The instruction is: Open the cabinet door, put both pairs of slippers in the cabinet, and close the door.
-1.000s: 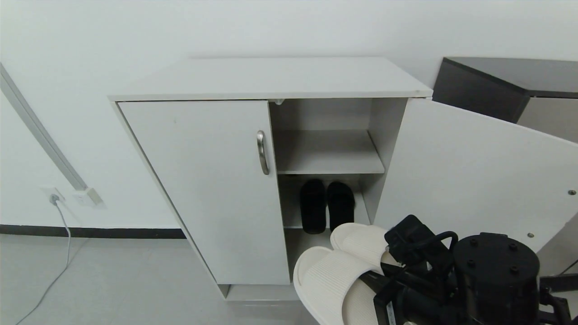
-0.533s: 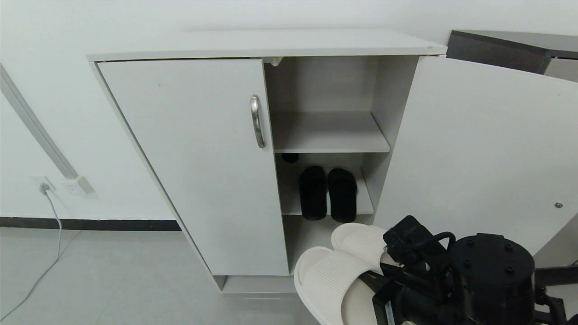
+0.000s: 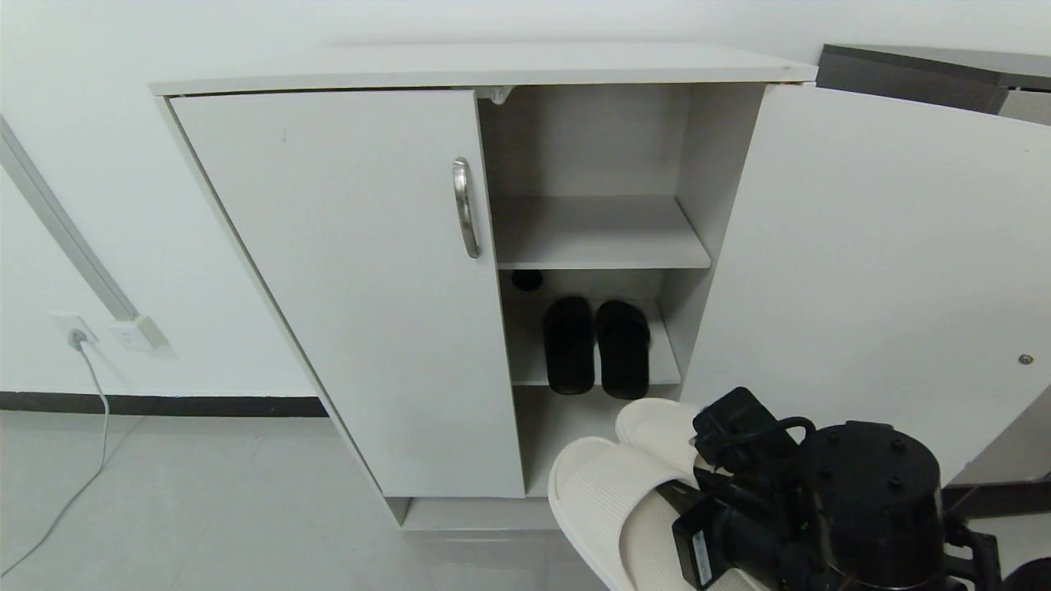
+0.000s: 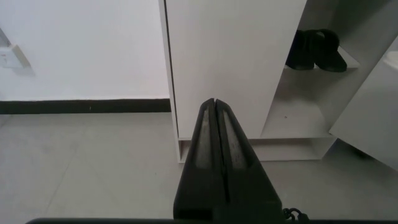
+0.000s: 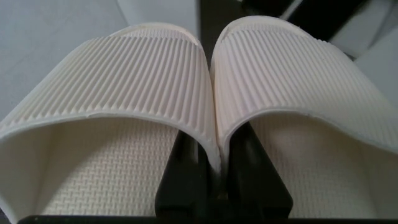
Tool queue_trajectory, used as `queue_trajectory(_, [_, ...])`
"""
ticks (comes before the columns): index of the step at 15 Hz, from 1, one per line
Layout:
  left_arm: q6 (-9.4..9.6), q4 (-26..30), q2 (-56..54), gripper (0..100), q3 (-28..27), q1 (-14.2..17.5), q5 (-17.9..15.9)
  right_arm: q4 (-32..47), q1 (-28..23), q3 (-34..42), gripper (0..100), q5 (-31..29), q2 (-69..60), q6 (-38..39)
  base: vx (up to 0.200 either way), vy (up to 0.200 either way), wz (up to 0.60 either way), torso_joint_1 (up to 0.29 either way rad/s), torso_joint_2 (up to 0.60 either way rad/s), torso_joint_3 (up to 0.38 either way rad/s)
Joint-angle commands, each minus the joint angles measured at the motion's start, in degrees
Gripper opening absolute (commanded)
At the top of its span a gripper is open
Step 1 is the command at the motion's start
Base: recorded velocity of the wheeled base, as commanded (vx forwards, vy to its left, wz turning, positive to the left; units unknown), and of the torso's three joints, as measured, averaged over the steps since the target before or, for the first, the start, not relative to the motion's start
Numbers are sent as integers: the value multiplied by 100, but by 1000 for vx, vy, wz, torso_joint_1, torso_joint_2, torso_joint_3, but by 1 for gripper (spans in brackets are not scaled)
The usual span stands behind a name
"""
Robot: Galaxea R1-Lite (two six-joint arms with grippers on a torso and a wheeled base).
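Right jaws, clenched on the white slippers [image 3: 599, 492], aim the toes lengthwise at the cabinet [image 3: 345, 271] bottom compartment [image 3: 566, 435] just ahead, beneath the black slippers [image 3: 595, 345]; left jaws pressed together, empty.

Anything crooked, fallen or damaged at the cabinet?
Nothing stands out. The black slippers sit side by side on the middle shelf, the right door is open, and the right gripper pinches the white slippers together.
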Motion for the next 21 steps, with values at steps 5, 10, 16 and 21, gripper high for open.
queue_trajectory(5, [17,0,-1,0,0,1,-7,2006,322,-2933,0,-2204,1255,1142,0,0,0,0,0,0])
queue_trajectory(10, [17,9,-1,0,0,1,-7,3175,278,-4814,0,-2828,1510,1151,0,0,0,0,0,0])
queue_trajectory(16, [43,0,-1,0,0,1,1,3140,93,-5148,0,-2855,1554,711,0,0,0,0,0,0])
queue_trajectory(21, [43,9,-1,0,0,1,1,2823,-12,-5227,0,-2855,1589,509,0,0,0,0,0,0])
